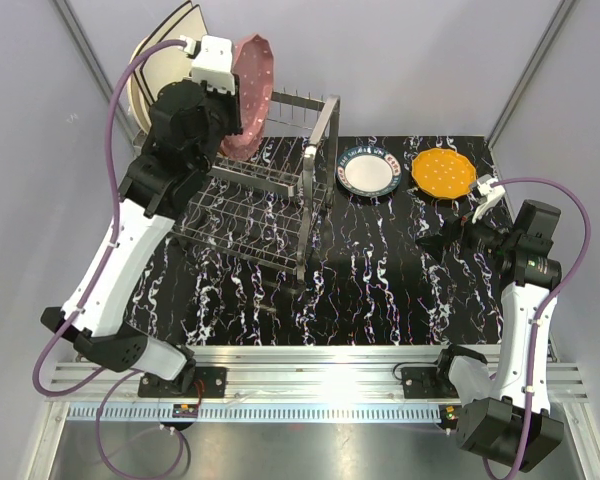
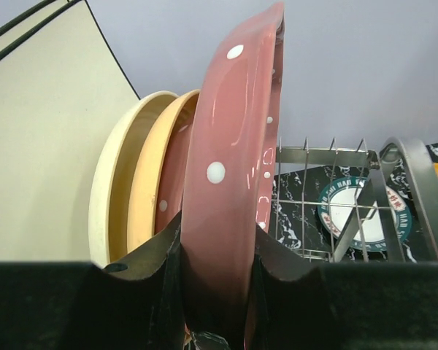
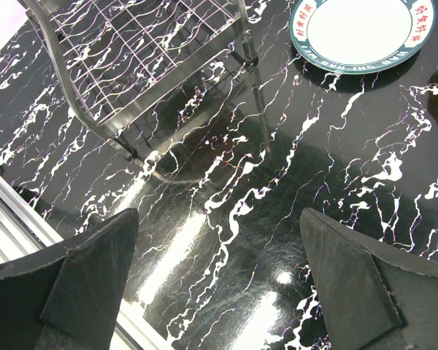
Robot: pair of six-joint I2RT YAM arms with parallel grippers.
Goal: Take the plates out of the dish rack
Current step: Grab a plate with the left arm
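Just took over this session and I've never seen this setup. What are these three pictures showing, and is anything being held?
This is a robot: a left arm and a right arm at the near edge of the table, each with a two-finger gripper. The wide picture looks down from above; the others come from wrist cameras. On the table stands a wire dish rack; right of it lie a white plate with a dark rim and an orange plate. The left gripper is shut on the edge of an upright pink dotted plate at the rack's far-left end, cream plates beside it. The right gripper is open and empty.
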